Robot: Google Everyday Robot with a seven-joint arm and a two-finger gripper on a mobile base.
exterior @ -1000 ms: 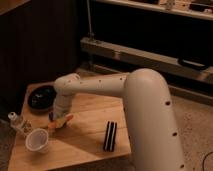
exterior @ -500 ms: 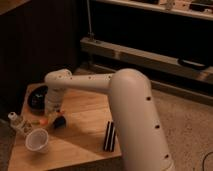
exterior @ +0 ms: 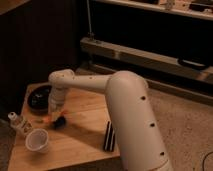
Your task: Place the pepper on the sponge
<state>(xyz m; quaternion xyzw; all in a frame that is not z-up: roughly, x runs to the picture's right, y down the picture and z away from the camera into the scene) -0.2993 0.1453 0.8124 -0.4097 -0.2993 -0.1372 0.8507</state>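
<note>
From where I stand the white arm [exterior: 131, 112] fills most of the scene. It rises as a thick column from 5 o'clock, bends at a rounded shoulder near the middle, runs out toward 9 o'clock over the wood, then turns at an elbow and drops straight down.

Under it is a low wooden table [exterior: 85, 124], lit warm, on a speckled floor [exterior: 186, 116] that spreads away at 3 o'clock. Behind, at 12 to 2 o'clock, a long pale metal rail [exterior: 150, 54] crosses in front of dark shelving.

On the table, a round black dish [exterior: 39, 98] sits at the 10 o'clock corner, partly behind the arm's last link. A long black ridged bar [exterior: 108, 136] lies near the 4 o'clock edge, close to the base of the arm. A white cup [exterior: 37, 141] stands upright at 7 o'clock with its mouth facing up. A small pale bottle [exterior: 15, 121] stands at the 9 o'clock edge, near the cup.

The gripper [exterior: 59, 121] is low over the wood, at 5 o'clock from the dish and well apart from the bar. It shows only as a dark lump, and I cannot tell whether it is clenched or released.

The pepper [exterior: 48, 120] is an orange sliver at the gripper. I cannot tell whether the two touch
</note>
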